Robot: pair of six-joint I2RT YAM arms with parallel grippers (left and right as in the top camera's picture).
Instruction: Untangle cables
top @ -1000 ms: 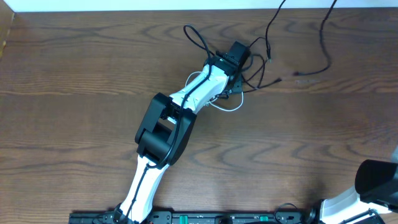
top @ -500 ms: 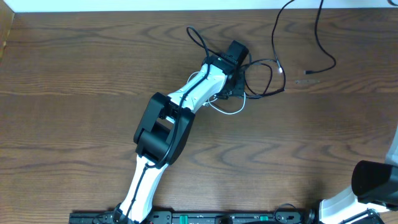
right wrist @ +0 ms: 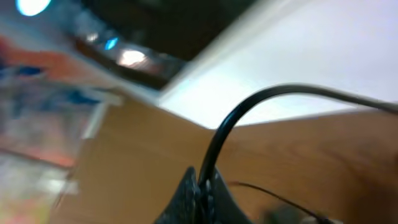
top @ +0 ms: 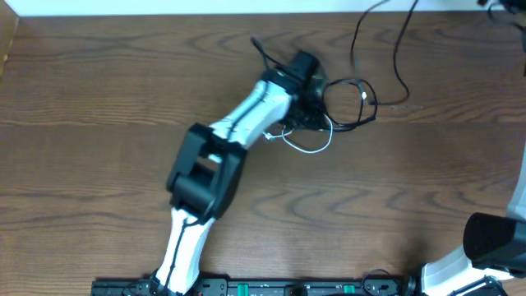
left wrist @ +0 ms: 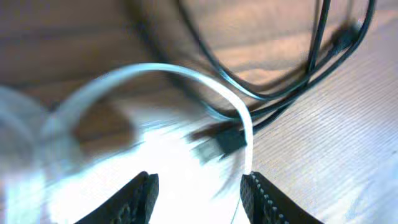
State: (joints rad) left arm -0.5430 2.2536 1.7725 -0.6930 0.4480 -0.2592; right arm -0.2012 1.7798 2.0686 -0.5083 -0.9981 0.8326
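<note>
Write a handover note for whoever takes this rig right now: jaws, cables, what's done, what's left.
Left gripper: jaws open, low over the white cable, not holding it.
Right gripper: jaws shut on a black cable, raised off the table.
Cables: the white loop lies at the left arm's tip. One black cable loops beside it and crosses it; another runs up toward the far right.
Done: one black cable gripped and lifted.
Left: the white and looped black cables cross near the left arm's tip; pull them apart.

On the table [top: 99, 123], a small cable loop [top: 312, 148] lies just before the left gripper [top: 315, 111]. A longer cable [top: 364, 103] coils to its right, seemingly overlapping it; another runs back beyond the far edge.
</note>
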